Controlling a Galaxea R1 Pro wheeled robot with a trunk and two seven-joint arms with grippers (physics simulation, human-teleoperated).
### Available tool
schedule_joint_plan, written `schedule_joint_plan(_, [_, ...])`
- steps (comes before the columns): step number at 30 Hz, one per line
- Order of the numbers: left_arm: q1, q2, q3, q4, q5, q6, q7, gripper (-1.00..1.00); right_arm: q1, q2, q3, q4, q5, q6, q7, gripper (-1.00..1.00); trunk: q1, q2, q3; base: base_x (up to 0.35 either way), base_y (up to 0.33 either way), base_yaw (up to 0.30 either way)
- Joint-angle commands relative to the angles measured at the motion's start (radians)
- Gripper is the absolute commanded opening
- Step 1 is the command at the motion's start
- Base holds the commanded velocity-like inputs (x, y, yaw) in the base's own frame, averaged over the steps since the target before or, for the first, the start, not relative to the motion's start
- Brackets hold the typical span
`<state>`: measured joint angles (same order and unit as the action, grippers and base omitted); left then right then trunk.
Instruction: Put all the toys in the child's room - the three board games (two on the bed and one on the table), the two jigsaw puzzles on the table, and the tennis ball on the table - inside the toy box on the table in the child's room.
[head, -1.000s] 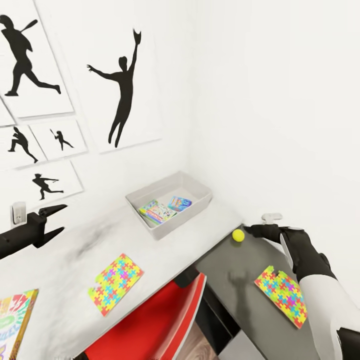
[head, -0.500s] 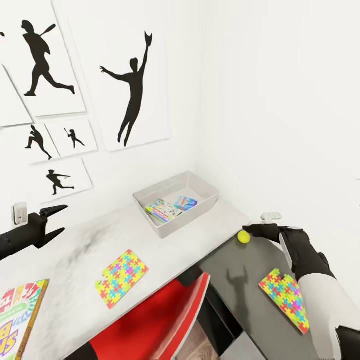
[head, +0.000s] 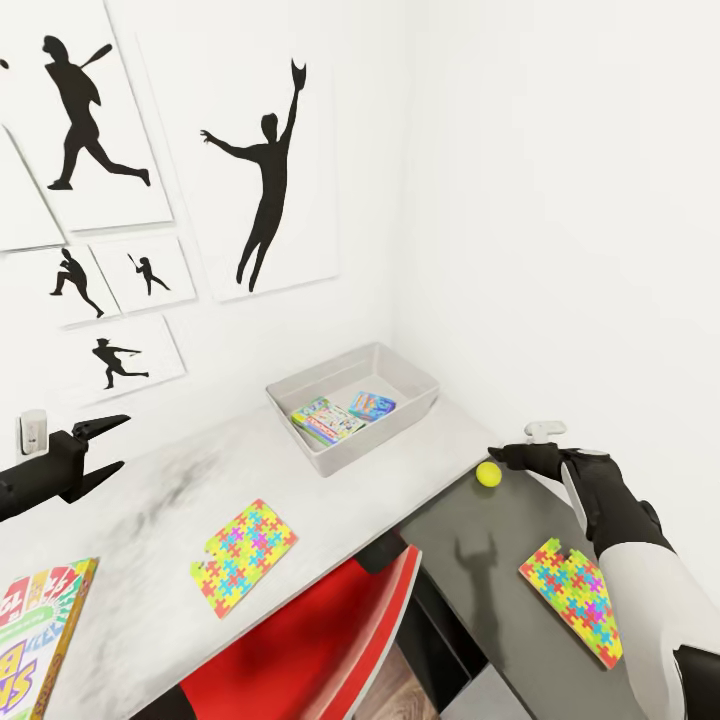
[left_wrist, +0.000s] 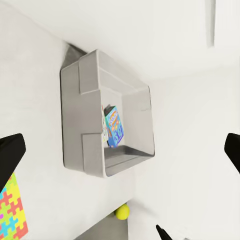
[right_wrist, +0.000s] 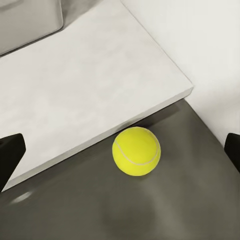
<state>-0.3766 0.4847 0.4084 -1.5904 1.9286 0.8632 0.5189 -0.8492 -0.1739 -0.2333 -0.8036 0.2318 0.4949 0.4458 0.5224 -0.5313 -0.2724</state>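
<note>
The tennis ball (head: 488, 474) lies on the desk (head: 470, 540) in front of the right gripper — gripper wide open, empty, far nearer than the left.

Counted in the head view: one toy box (head: 405, 375) is set on the table (head: 150, 500). Two board games are seen inside it, one yellow-green with a red edge (head: 322, 422) and one blue-purple (head: 371, 405). A third board game (head: 40, 620) is recorded on the pale tabletop at the near left edge, giving three in all. Two jigsaw puzzles are counted: one (head: 244, 555) on the pale top, one (head: 572, 598) on the lower dark section. One tennis ball (head: 488, 474) is noted. One red chair (head: 310, 650) is present. Five silhouette wall pictures (head: 268, 190) are fully or largely visible; another is cut off at the frame edge.
</note>
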Motion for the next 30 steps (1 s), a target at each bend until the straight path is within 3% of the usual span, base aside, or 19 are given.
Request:
schedule_joint_plan(1, [-0.001, 0.0, 0.001, -0.001, 0.01, 0.002, 0.01, 1.0, -0.001, 0.001, -0.003, -0.001, 0.011, 0.003, 0.009, 1.0, 0.0, -0.002, -0.002, 0.0, 0.0, 0.0])
schedule_joint_plan(8, [0.005, 0.006, 0.007, -0.003, 0.005, 0.004, 0.005, 1.0, 0.005, -0.002, -0.003, 0.001, 0.008, -0.001, 0.01, 1.0, 0.0, -0.002, -0.002, 0.0, 0.0, 0.0])
schedule_joint_plan(15, [0.044, 0.028, 0.046, -0.012, -0.014, 0.042, -0.023, 1.0, 0.029, -0.013, 0.0, 0.004, -0.005, -0.031, 0.017, 1.0, 0.027, -0.051, -0.024, 0.0, 0.0, 0.0])
schedule_joint_plan(16, [0.079, 0.029, 0.114, -0.012, -0.01, 0.142, -0.027, 1.0, 0.029, -0.014, 0.003, 0.015, -0.003, -0.042, 0.035, 1.0, 0.031, -0.058, -0.027, 0.0, 0.0, 0.0])
schedule_joint_plan(20, [0.08, 0.03, 0.119, -0.013, 0.028, 0.152, -0.028, 1.0, 0.03, -0.015, 0.004, 0.029, 0.015, -0.073, 0.095, 1.0, 0.046, -0.086, -0.039, 0.0, 0.0, 0.0])
schedule_joint_plan(21, [0.08, 0.031, 0.12, -0.013, 0.052, 0.154, -0.027, 1.0, 0.028, -0.015, 0.005, 0.032, 0.03, -0.085, 0.123, 1.0, 0.05, -0.093, -0.042, 0.0, 0.0, 0.0])
schedule_joint_plan(24, [0.08, 0.032, 0.121, -0.013, 0.079, 0.161, -0.027, 1.0, 0.024, -0.016, 0.004, 0.039, 0.059, -0.101, 0.152, 1.0, 0.062, -0.114, -0.052, 0.0, 0.0, 0.0])
schedule_joint_plan(25, [0.08, 0.033, 0.122, -0.013, 0.097, 0.168, -0.027, 1.0, 0.018, -0.017, 0.0, 0.063, 0.101, -0.128, 0.17, 1.0, 0.066, -0.121, -0.055, 0.0, 0.0, 0.0])
schedule_joint_plan(30, [0.081, 0.034, 0.124, -0.013, 0.107, 0.173, -0.027, 1.0, 0.011, -0.02, -0.001, 0.086, 0.134, -0.165, 0.187, 1.0, 0.085, -0.156, -0.071, 0.0, 0.0, 0.0])
